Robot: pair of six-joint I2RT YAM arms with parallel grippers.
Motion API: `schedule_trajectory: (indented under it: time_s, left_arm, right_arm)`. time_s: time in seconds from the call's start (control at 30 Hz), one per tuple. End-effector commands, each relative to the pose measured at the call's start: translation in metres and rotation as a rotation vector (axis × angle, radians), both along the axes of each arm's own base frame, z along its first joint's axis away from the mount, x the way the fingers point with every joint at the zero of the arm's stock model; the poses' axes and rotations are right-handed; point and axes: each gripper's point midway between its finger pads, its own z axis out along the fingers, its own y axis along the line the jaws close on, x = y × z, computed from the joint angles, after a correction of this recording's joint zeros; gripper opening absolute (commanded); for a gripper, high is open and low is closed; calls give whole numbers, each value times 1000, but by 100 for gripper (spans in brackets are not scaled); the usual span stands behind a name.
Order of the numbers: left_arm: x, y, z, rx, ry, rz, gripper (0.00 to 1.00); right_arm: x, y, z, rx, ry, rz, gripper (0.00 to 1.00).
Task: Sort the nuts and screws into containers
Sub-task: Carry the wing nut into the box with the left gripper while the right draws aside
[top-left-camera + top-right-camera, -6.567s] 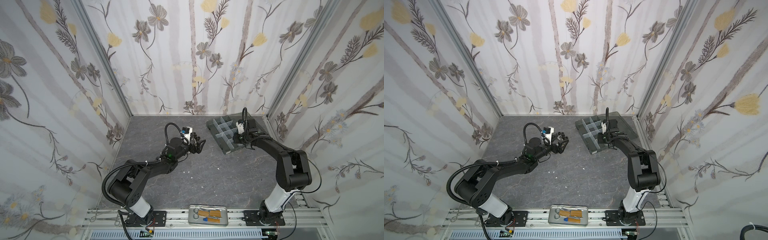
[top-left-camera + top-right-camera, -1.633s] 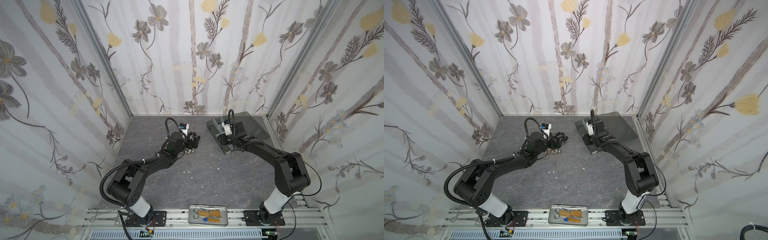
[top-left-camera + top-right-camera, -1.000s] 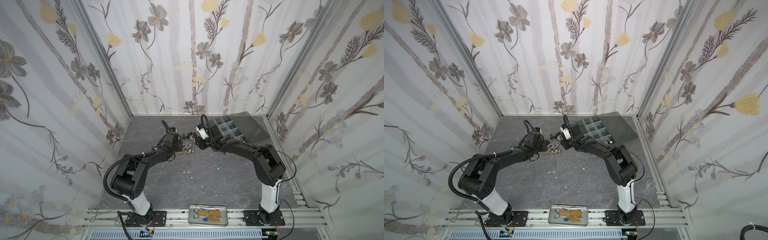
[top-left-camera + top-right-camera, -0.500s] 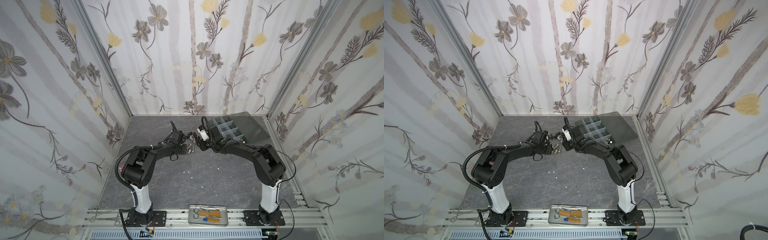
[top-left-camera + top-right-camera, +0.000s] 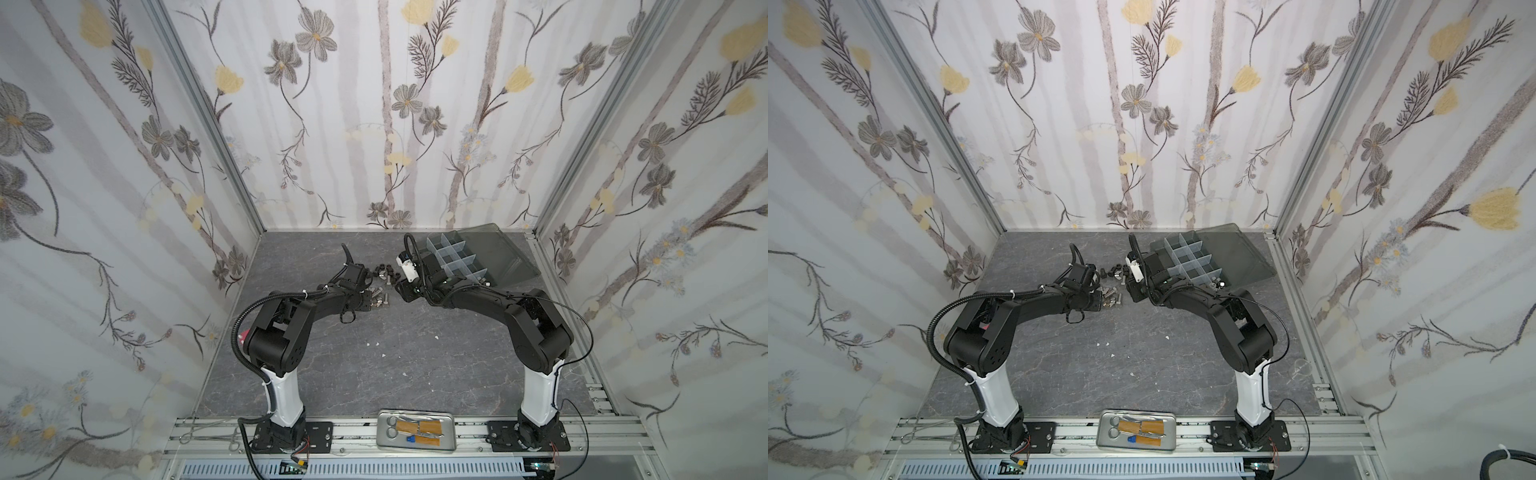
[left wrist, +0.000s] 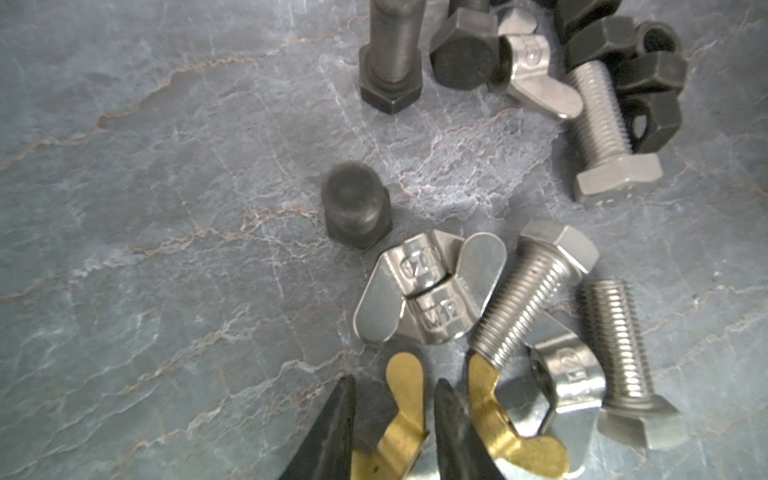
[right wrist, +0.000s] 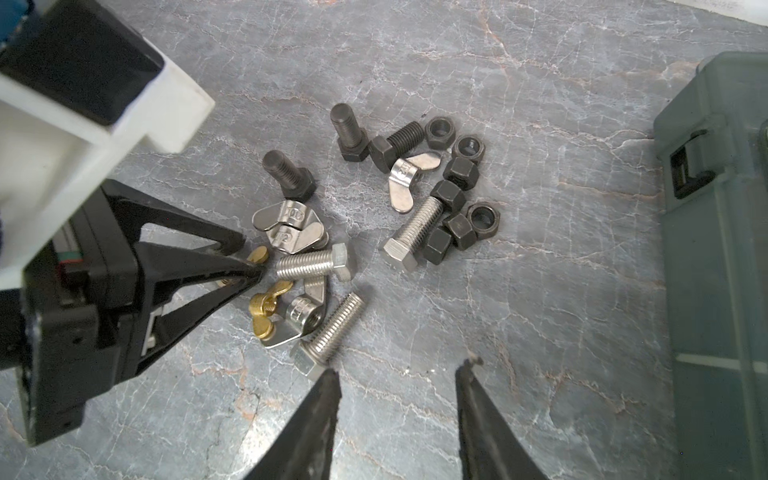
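Observation:
The screws and nuts [image 7: 415,216] lie in a loose pile on the grey stone-look floor: black bolts [image 7: 351,129], black hex nuts [image 7: 459,226], silver bolts [image 7: 311,264], silver wing nuts [image 7: 291,228] and two brass wing nuts. My left gripper [image 6: 395,382] is down on the pile's edge, its jaws closing around one brass wing nut [image 6: 405,399] that still rests on the floor. The second brass wing nut [image 7: 266,309] lies just beside it. My right gripper [image 7: 399,370] hovers open over bare floor, one fingertip by a silver bolt's head [image 7: 307,361]. The containers [image 5: 457,257] stand at the back right with the lid open.
In the right wrist view the box's near wall with its latch [image 7: 719,249] stands beside the pile. The two grippers face each other closely across the pile [image 5: 380,291]. A metal tray with scissors [image 5: 415,430] sits on the front rail. White specks [image 5: 374,344] dot the floor.
Within the last second the left arm stretched further out and low to the pile. The right gripper, which came over from the box just before that, has stayed at the pile's right side.

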Motion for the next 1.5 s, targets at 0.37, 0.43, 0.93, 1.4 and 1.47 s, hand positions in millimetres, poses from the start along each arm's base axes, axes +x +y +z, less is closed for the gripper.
schedule_trajectory:
  time_s: [0.37, 0.43, 0.93, 1.4, 1.47]
  left_arm:
    - [-7, -6, 0, 18, 22, -6, 12]
    - [-6, -6, 4, 18, 9, -5, 12]
    - [19, -38, 91, -59, -195, -38, 8]
    - [27, -268, 156, -329, -305, -494, 8]
    - [20, -291, 156, -367, -308, -543, 9]
  right_arm:
    - [13, -16, 27, 28, -95, -81, 47]
    - [18, -27, 36, 63, -106, -127, 47]
    - [35, -112, 75, 254, -138, -388, 48]
    - [10, -251, 112, 375, -243, -794, 45]
    - [4, -262, 111, 375, -249, -819, 44]
